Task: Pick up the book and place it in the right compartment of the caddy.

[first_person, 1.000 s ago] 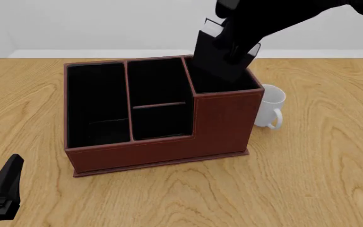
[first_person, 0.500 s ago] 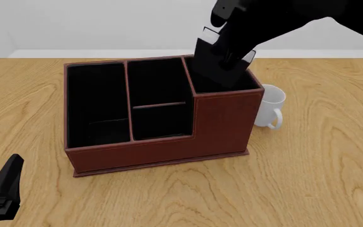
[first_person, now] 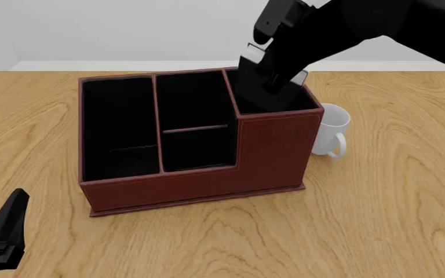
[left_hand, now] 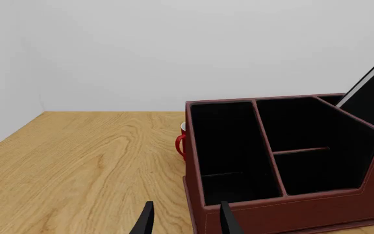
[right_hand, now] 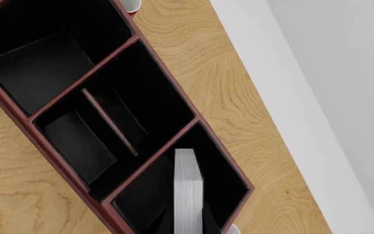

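the book (first_person: pixel 255 87) is tilted, its lower part down inside the right compartment (first_person: pixel 280 104) of the caddy (first_person: pixel 195 185) and its upper corner sticking out above the tall reddish-brown walls. from my right wrist camera i see its white page edges (right_hand: pixel 187 195) running straight down into that black-lined square section, standing apart from both side walls. my right end effector (first_person: pixel 280 72) is at the book's top, over the compartment's mouth; its fingers are lost in the black of my arm and of the cover, so i cannot tell how wide they stand or whether they grip the book.

the caddy sits on the wooden counter (first_person: pixel 377 220), its stepped front wall toward me. to the left of the right compartment is the section split by a crossbar (first_person: pixel 195 128), and beyond that the long narrow section (first_person: pixel 118 127).

a white mug (first_person: pixel 331 134) stands on the counter just beside the caddy's right wall, handle toward the front. from my left wrist camera a red mug (left_hand: pixel 181 144) peeks out behind the caddy's far left corner.

my left end effector (left_hand: pixel 185 222) hangs low over the counter near the caddy's front left corner, well apart from the book; its two dark fingers (left_hand: pixel 146 224) stand parted with nothing between them.
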Robot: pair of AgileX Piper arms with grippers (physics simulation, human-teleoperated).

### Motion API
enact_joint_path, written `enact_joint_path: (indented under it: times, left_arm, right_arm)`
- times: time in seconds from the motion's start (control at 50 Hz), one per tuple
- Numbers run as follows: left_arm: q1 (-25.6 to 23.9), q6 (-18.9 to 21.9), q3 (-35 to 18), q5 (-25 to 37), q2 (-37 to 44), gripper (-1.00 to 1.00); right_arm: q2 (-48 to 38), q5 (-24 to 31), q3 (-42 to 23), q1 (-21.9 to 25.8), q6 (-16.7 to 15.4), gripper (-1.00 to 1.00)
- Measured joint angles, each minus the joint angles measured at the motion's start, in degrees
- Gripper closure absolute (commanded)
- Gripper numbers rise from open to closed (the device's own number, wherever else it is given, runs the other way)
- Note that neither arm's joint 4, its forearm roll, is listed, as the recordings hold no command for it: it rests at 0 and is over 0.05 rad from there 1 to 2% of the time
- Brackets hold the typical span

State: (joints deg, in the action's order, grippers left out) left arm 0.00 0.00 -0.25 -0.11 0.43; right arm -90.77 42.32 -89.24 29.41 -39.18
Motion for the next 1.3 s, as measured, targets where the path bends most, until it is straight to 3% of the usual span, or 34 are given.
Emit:
enact_joint_path:
  times: [0.84,0.86,1.3]
  left_arm:
    - [0.00,0.00,0.00,0.00,0.00,-1.00]
    - [0.00,0.00,0.00,0.00,0.00,-1.00]
    - [0.00,0.00,0.00,0.00,0.00,-1.00]
  right_arm:
    - [-6.01,-0.14,-2.33,-2.46,1.68,1.00]
    - [-6.16,-0.19,-2.37,-2.55,1.66,-1.00]
    - [-5.90,-0.56,-3.92,-2.97,1.69,-1.00]
